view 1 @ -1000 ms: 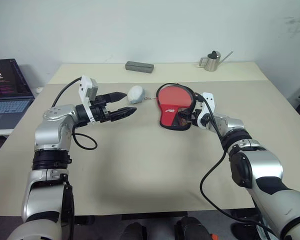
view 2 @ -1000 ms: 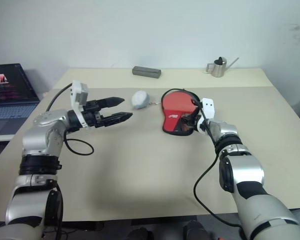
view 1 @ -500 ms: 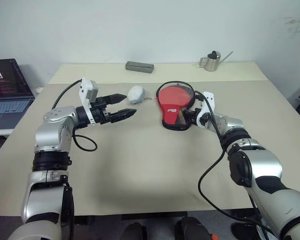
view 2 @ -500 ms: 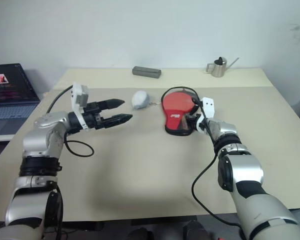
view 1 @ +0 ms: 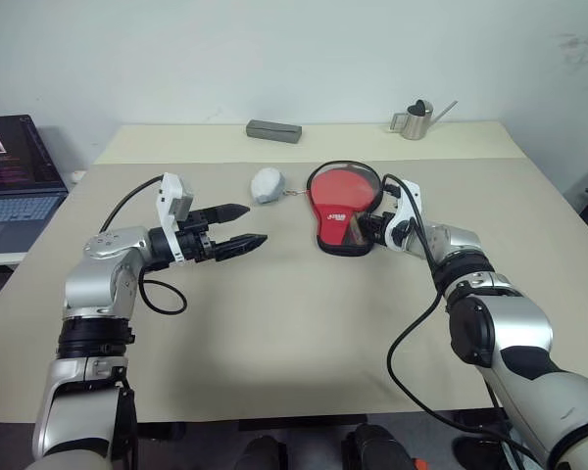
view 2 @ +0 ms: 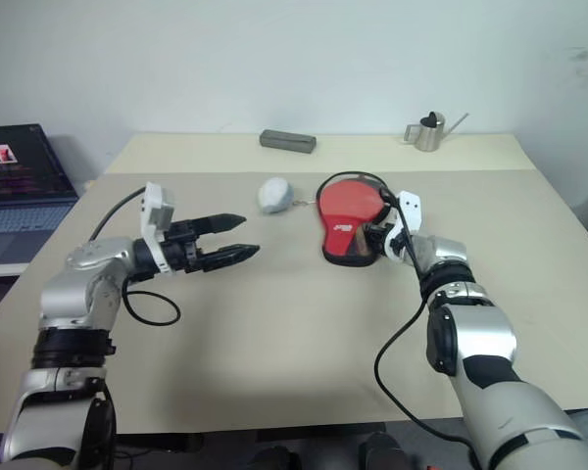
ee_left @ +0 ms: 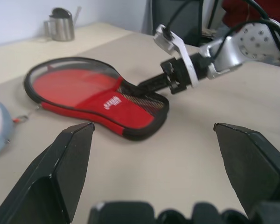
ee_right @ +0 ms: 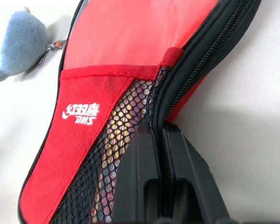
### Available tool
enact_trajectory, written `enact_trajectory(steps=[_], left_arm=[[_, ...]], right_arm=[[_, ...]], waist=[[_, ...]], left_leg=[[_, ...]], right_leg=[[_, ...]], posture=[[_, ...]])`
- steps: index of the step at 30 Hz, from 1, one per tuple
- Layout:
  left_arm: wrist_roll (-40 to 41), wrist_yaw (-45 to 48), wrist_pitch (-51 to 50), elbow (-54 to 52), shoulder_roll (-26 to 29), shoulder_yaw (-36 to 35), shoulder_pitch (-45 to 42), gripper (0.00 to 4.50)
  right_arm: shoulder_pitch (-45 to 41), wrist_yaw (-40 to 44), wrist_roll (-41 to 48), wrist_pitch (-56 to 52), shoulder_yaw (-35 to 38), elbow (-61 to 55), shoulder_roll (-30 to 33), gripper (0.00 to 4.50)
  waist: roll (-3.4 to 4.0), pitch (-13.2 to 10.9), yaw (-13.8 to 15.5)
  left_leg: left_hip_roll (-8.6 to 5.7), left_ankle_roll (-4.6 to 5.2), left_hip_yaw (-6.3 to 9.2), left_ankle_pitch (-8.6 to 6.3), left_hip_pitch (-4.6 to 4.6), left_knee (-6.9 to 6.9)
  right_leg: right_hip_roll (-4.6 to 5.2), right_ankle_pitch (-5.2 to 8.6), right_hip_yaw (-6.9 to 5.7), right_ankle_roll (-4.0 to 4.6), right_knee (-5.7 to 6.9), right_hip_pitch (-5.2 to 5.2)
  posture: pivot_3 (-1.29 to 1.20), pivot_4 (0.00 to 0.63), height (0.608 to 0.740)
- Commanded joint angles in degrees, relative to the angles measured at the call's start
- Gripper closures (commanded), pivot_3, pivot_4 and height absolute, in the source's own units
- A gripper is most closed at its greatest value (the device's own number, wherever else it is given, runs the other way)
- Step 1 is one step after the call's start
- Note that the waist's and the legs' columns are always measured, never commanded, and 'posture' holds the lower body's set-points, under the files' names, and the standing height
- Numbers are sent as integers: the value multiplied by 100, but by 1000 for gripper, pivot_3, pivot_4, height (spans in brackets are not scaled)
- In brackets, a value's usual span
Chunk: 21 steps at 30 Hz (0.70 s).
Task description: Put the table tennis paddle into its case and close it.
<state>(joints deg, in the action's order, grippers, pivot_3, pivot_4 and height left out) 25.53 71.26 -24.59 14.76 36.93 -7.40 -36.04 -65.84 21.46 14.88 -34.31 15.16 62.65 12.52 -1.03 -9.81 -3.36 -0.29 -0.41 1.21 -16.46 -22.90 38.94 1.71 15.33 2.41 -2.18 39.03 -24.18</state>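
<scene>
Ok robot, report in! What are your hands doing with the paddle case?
Right hand shut on the case edge by the zipper. Left hand open, off the table, clear of the case. Plush toy beside the case, not blocking.

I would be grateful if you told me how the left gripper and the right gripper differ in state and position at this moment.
The left gripper is open, its fingers spread wide; the right gripper is shut. The left gripper hovers over bare table, holding nothing and apart from the case; the right gripper is pinched on the case's zipper rim at the handle end. Both have two black fingers and point inward toward the case.
</scene>
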Motion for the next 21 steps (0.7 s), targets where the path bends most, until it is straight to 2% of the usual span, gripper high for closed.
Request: enact_trajectory(steps=[1, 6, 14, 21], left_arm=[[144, 214, -120, -351, 180, 80, 18, 0], [155, 480, -218, -480, 292, 328, 42, 0], [326, 811, -522, -1142, 374, 648, 409, 0], [556, 993, -842, -1674, 519, 784, 729, 0]], right_arm=[[365, 190, 155, -981, -169, -976, 39, 4493], [1077, 142, 421, -2261, -258, -2824, 253, 4493], [2082, -133, 832, -3848, -195, -5088, 396, 4493], [2946, -505, 1189, -5325, 114, -7103, 101, 4493]], waist=[[0, 0, 2], [0, 0, 14], [0, 0, 32], [0, 0, 61]], left_leg=[[0, 0, 0, 0, 0, -1], [-1, 6, 6, -4, -2, -3], [-2, 10, 9, -6, -3, -3], [-1, 11, 14, -6, -3, -3]], right_leg=[[0, 0, 0, 0, 0, 0], [1, 0, -2, 0, -3, 0], [1, 1, -2, 0, -3, 1], [0, 1, -1, 1, -4, 3]], posture=[[0, 150, 740], [0, 150, 740], [0, 150, 740], [0, 150, 740]])
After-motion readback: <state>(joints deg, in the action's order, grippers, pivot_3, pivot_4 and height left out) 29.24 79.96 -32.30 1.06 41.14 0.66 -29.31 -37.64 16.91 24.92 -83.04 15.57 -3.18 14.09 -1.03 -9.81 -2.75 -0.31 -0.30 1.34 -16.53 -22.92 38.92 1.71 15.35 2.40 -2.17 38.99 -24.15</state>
